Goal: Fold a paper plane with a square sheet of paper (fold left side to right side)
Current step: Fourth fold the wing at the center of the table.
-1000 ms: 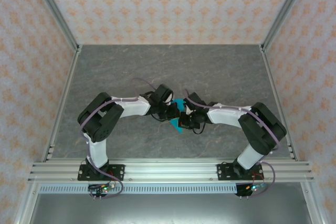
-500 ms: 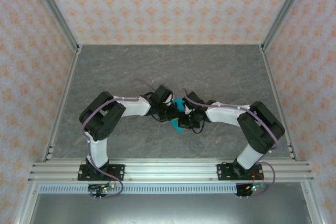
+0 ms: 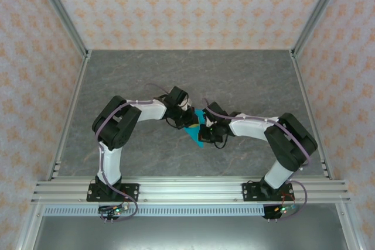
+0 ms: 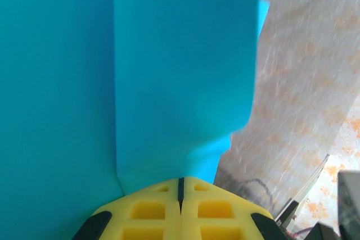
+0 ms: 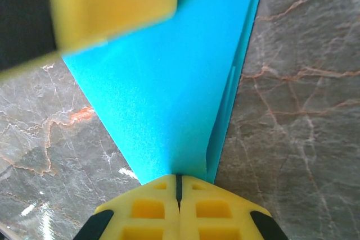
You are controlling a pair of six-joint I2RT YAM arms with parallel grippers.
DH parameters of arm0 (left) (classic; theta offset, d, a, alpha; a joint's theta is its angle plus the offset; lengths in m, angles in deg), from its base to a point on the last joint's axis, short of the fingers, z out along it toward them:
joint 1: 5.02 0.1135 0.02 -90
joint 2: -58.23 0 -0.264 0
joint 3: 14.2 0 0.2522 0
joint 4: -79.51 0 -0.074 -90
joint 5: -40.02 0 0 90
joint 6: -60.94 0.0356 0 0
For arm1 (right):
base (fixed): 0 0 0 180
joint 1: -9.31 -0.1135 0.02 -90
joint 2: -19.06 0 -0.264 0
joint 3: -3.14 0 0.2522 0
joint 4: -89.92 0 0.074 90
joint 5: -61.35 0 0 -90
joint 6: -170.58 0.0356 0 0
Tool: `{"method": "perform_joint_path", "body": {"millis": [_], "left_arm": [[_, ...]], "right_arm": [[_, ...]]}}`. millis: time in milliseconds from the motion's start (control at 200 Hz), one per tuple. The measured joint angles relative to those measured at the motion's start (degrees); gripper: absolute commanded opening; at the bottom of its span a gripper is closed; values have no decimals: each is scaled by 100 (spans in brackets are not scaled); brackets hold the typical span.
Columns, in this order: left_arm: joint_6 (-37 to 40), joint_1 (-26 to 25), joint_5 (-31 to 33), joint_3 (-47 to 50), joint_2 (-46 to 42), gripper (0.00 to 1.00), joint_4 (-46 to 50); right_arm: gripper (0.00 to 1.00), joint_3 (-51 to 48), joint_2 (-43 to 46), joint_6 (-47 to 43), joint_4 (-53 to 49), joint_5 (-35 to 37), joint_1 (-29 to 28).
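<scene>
Paper plane [image 3: 195, 133], folded cyan with its point toward the bases, is at mid table [image 3: 140, 74] between the two wrists. Left gripper [image 4: 180, 186] jaws are pinched tight on a folded edge. Right gripper [image 5: 178, 181] jaws are clamped on the narrow tip. Left arm [image 3: 146, 112] and right arm [image 3: 258, 126] have elbows out and forearms angled inward, meeting at the centre.

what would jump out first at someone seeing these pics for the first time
The bright cyan-blue folded paper, tapering to a point, stands out against the grey marble-look tabletop at mid-table. Both arms bend inward to meet on it: the left gripper and the right gripper are each shut on an edge of it, yellow fingers pressed together. Orange-patterned walls surround the table.
</scene>
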Motion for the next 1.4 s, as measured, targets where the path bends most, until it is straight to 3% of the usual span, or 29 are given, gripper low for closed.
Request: {"method": "perform_joint_path", "body": {"millis": [395, 771, 936, 1041, 1201, 1401], "left_arm": [[400, 385, -68, -916, 496, 5, 739], [745, 1084, -55, -1908, 1071, 6, 1095], [927, 1381, 466, -1971, 929, 7, 1141], [957, 1497, 605, -1504, 343, 7, 1060], [997, 1047, 575, -824, -664, 6, 955], [929, 190, 369, -527, -605, 6, 549]], "right_arm": [[0, -4, -2, -63, 37, 42, -4], [0, -15, 4, -136, 66, 59, -4], [0, -9, 26, -236, 72, 61, -11], [0, -2, 26, -243, 70, 63, -11], [0, 0, 26, -238, 70, 66, -11], [0, 2, 26, -234, 68, 107, -28]]}}
